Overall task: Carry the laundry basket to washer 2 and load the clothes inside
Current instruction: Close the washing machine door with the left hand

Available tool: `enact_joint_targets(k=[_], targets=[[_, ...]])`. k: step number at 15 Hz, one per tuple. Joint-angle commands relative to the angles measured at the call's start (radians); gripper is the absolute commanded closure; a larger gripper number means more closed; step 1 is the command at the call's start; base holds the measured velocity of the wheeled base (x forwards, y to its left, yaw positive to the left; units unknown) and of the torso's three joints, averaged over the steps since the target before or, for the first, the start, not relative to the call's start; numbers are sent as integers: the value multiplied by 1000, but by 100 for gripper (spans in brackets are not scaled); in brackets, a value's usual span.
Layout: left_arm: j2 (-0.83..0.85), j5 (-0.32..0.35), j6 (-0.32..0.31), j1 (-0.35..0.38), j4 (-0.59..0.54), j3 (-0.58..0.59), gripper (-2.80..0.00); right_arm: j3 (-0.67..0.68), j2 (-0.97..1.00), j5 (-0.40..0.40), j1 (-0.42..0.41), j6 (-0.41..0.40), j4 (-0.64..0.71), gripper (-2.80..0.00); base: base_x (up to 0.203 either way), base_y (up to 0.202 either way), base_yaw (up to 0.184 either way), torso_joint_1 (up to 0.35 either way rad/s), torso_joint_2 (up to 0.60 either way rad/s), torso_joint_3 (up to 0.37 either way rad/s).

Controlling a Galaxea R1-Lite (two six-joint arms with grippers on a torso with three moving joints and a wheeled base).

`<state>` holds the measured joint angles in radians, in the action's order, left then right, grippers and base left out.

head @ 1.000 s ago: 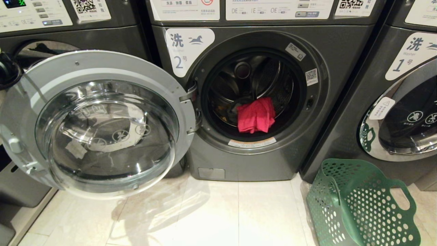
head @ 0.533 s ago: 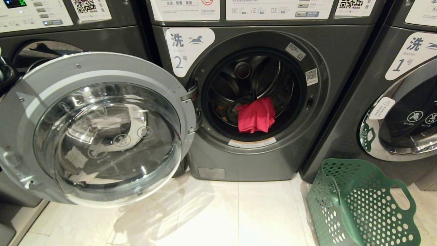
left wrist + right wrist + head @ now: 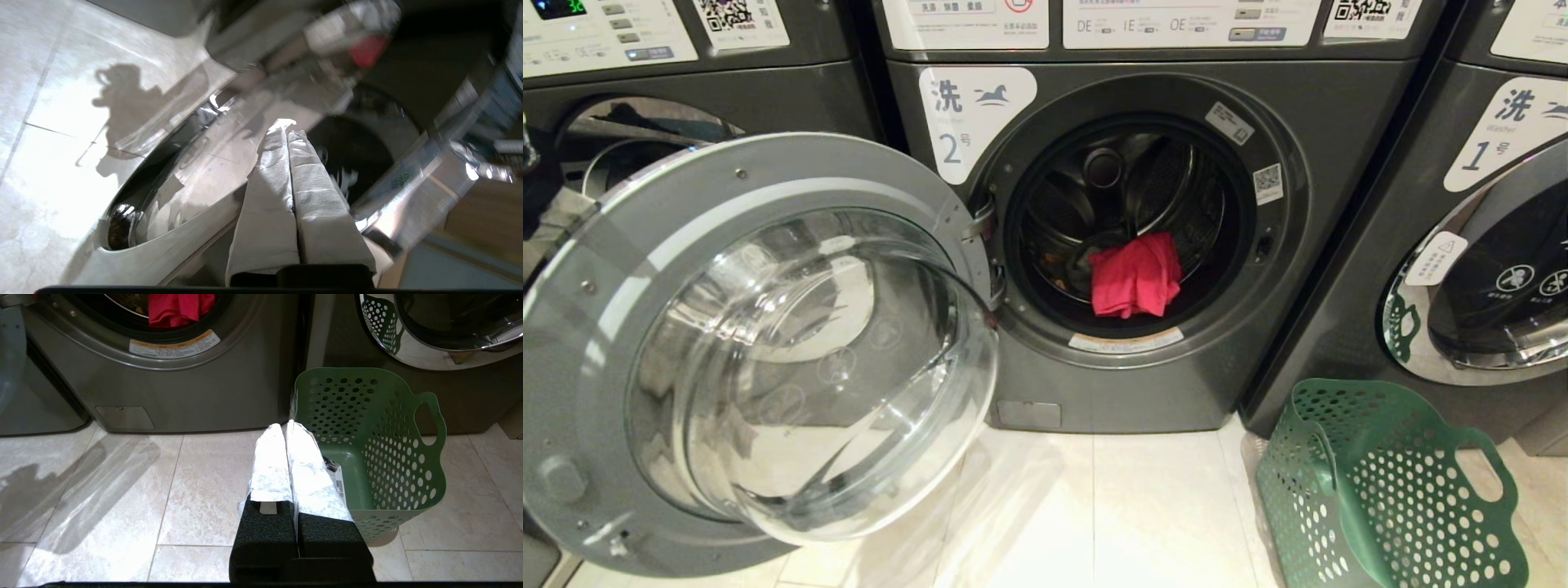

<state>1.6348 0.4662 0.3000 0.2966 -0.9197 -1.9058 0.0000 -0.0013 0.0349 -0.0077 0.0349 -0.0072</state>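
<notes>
washer 2 [image 3: 1143,237] stands at twelve o'clock in the head view with its round door [image 3: 760,351] swung out toward nine o'clock, and the clothes [image 3: 1135,273] lie in the drum: a pink-red garment hangs at the lip, something darker and a mustard scrap barely show behind it. laundry basket [image 3: 1388,490] sits on the floor tiles [image 3: 1094,506] at four o'clock, and as far as the right wrist view shows, only a small black-and-white item is left inside. left gripper [image 3: 287,132] has its padded fingers pressed together, gripping nothing, close against the door's outer side; contact is unclear. right gripper [image 3: 283,426] is likewise closed and bare, held above and well back from the basket. i judge the door stiff, hinged and heavy with slick glass, best pushed at the metal rim opposite the hinge. the garments are soft and light; the hanging one could snag in the seal.
</notes>
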Motion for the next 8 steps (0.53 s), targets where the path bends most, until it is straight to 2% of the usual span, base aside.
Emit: enact_joint_targets(k=[1, 4, 8], targets=[[-106, 2, 2, -55, -45, 29, 0, 0, 1, 0, 0, 0, 0, 0, 0, 0, 0, 0, 0, 0], [-216, 0, 2, -222, -104, 141, 0, 0, 1, 0, 0, 2, 0, 0, 0, 0, 0, 0, 0, 0], [-278, -6, 5, -529, -102, 281, 0, 0, 1, -1, 0, 2, 0, 0, 0, 0, 0, 0, 0, 0]])
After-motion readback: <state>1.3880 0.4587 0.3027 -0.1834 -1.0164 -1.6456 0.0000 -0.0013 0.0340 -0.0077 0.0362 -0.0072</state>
